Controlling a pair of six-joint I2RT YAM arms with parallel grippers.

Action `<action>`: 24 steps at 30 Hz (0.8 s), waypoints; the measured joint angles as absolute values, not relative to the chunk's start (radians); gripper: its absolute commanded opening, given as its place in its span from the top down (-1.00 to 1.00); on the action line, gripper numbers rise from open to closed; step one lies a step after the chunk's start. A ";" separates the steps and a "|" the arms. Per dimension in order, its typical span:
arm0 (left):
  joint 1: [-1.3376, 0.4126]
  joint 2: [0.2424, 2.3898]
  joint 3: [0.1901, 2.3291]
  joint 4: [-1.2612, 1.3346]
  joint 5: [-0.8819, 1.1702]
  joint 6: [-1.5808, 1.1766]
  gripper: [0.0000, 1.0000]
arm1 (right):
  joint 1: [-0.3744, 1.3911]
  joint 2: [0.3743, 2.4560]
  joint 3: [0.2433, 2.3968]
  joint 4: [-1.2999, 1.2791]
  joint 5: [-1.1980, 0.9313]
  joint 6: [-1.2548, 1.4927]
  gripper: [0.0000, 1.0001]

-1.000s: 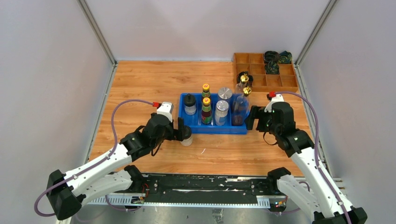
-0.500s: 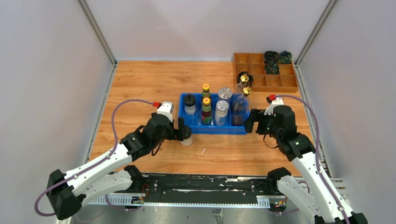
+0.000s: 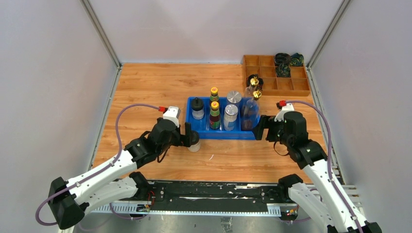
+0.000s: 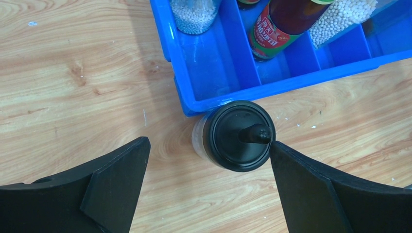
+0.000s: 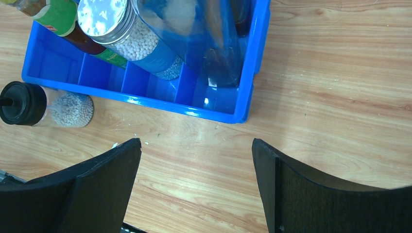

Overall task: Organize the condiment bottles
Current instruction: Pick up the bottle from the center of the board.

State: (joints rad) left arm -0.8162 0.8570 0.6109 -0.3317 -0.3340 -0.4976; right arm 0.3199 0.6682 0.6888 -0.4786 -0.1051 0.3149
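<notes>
Black-capped jar (image 4: 238, 136) stands upright — nozzle skyward — inside the splayed left hand (image 4: 209, 141); right hand (image 5: 196, 141) splayed too.

bright, even, diffuse light falls from above, so the wooden table (image 3: 160, 82) carries only faint, soft shadows. in the left wrist view a pale shadow lies left of the blue bin (image 4: 176, 53). small white glints sit on its floor. the silver-lidded shaker (image 5: 99, 17) glares in the right wrist view. all views are sharp.

No legible text; print on sauce bottle (image 4: 286, 24) label too blurred
</notes>
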 measured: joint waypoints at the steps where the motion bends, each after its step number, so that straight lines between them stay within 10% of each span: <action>1: -0.816 0.853 0.611 -0.335 -0.335 -0.498 -1.00 | 0.320 0.668 0.687 -0.479 -0.105 0.315 -0.80; 24: -0.822 0.730 0.587 -0.441 -0.334 -0.544 -1.00 | 0.320 0.654 0.670 -0.465 -0.124 0.322 -0.84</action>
State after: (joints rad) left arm -0.8223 0.7303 0.5865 -0.4412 -0.3344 -0.5442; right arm 0.3199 0.6544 0.6701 -0.4652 -0.1242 0.3222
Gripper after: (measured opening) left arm 1.000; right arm 0.919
